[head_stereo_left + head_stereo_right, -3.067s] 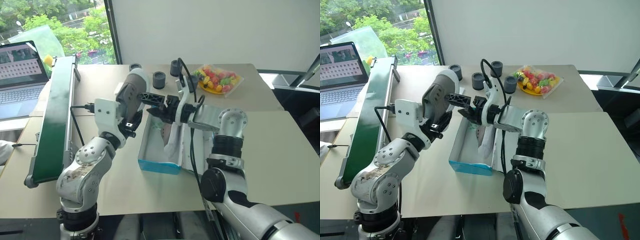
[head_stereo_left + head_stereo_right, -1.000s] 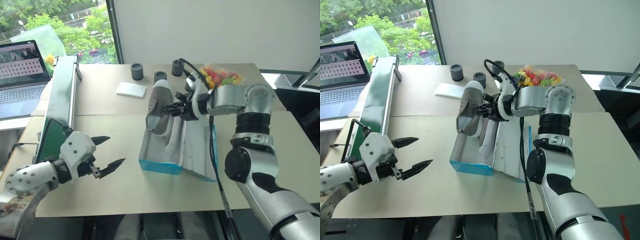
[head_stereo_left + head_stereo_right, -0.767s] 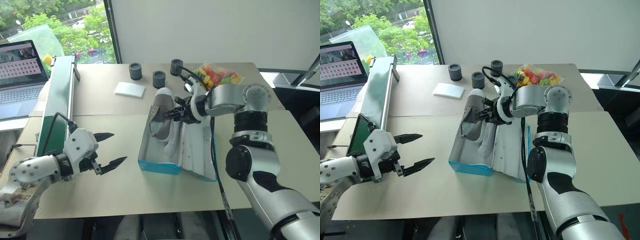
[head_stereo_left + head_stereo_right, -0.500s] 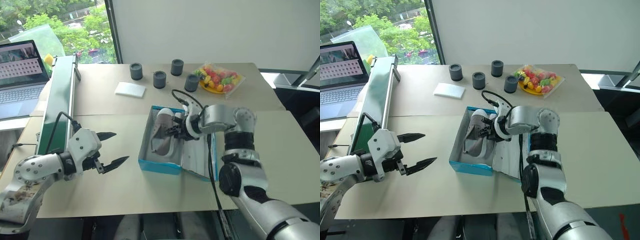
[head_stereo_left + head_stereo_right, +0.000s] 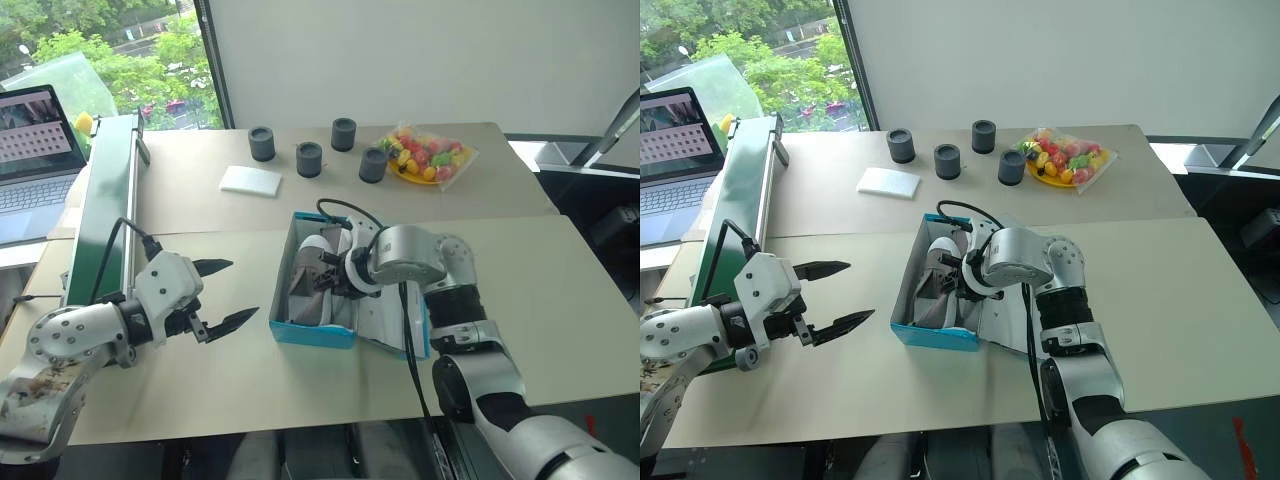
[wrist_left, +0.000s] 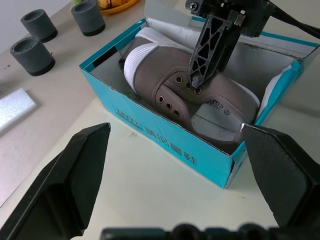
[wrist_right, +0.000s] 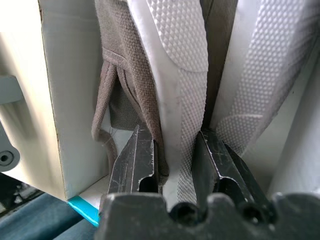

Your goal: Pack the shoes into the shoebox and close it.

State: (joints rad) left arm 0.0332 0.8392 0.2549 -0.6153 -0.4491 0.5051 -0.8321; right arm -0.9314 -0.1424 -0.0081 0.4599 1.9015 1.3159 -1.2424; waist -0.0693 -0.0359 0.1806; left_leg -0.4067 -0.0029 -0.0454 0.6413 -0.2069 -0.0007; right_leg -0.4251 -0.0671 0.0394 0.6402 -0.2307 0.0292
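The bright blue shoebox (image 5: 312, 333) stands open at the table's middle, its white-lined lid (image 5: 388, 318) lying flat to the right. Two shoes lie on their sides inside it. My right gripper (image 7: 172, 150) reaches down into the box and is shut on the nearer grey-brown shoe (image 6: 200, 95), one finger inside the canvas upper and one against its white textured sole (image 7: 180, 50). The second shoe (image 7: 280, 75) rests against the first, deeper in the box. My left gripper (image 5: 240, 290) hangs open over the table left of the box, holding nothing.
A long green conveyor (image 5: 105, 220) runs along the left side, with a laptop (image 5: 35, 150) beyond it. A flat white pad (image 5: 250, 179), several dark grey cylinders (image 5: 309, 158) and a bag of colourful sweets (image 5: 425, 158) sit at the back of the table.
My right gripper has come down with the shoe from above the box into it, and the shoe now lies inside. The left gripper has let go of the shoe and moved away to the left, open.
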